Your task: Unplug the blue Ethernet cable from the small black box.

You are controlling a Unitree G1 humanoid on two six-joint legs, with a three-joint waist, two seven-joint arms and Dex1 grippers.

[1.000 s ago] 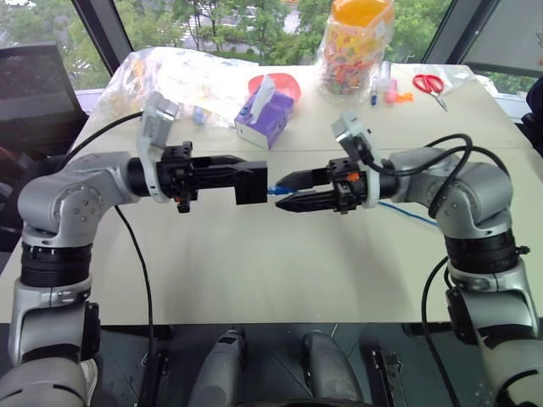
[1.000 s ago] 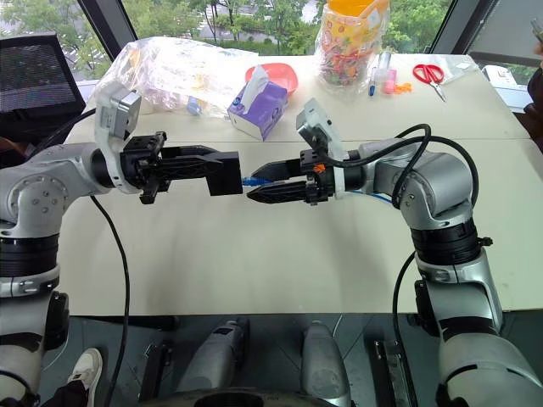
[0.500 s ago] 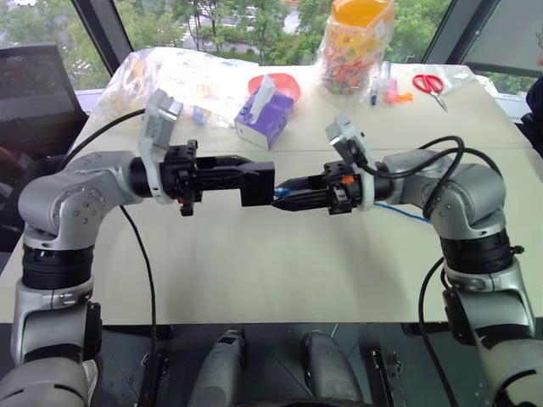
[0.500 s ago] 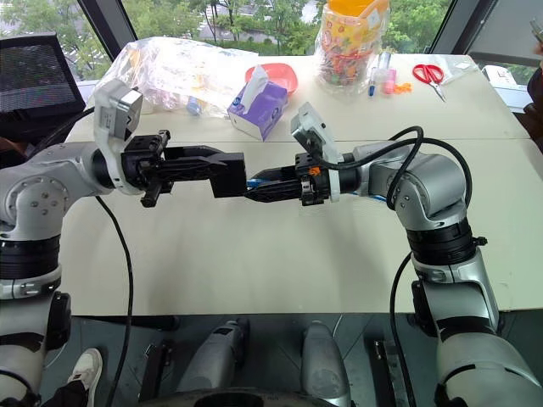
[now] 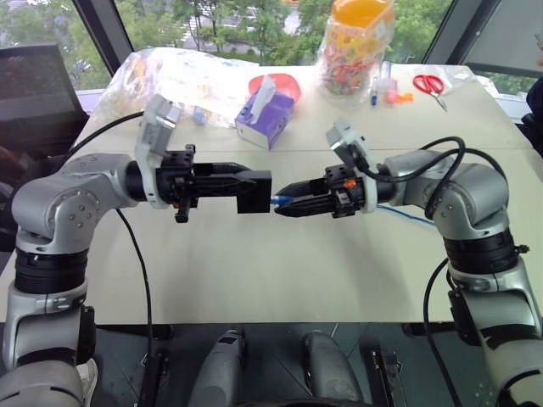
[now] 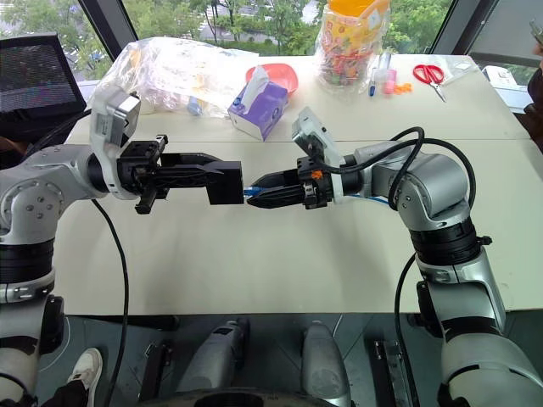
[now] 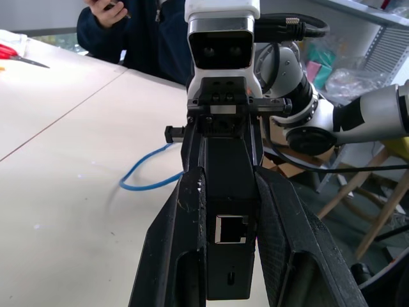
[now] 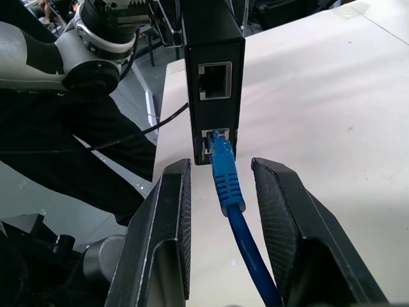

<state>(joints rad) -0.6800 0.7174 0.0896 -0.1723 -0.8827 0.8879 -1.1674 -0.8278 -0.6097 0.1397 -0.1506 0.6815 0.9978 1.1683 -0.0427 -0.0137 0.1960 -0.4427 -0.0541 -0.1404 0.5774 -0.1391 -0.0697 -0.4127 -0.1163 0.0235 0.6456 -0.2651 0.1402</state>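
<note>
- Head views: across the top of the frame we see a purple tissue box (image 5: 265, 119), a red bowl (image 5: 276, 85), crumpled clear plastic bags (image 5: 182, 76), a clear jar of bright sweets (image 5: 355, 47) and red-handled scissors (image 5: 431, 85) at upper right. None of it stands between the two arms. All rests on a pale beige table (image 5: 254, 271); windows with green trees run behind.
- Mid-frame, our left gripper (image 5: 246, 188) is clamped tight on the small flat matte-black box (image 5: 254, 191), held level above the table. The right gripper (image 5: 284, 205) faces it, fingers narrowly parted around the plug of the thin bright-blue Ethernet cable (image 5: 399, 212); we cannot tell whether they press on it.
- Left wrist view: both black fingers (image 7: 172, 249) flank the box (image 7: 229, 211), an empty port showing on its near side. The cable (image 7: 146, 179) loops on the table; a person in dark sleeves (image 7: 144, 32) sits at upper left.
- Right wrist view: the blue plug (image 8: 222, 167) sits in the lower of the box's (image 8: 214, 70) two ports, between the fingers (image 8: 167, 230), with gaps on both sides.
</note>
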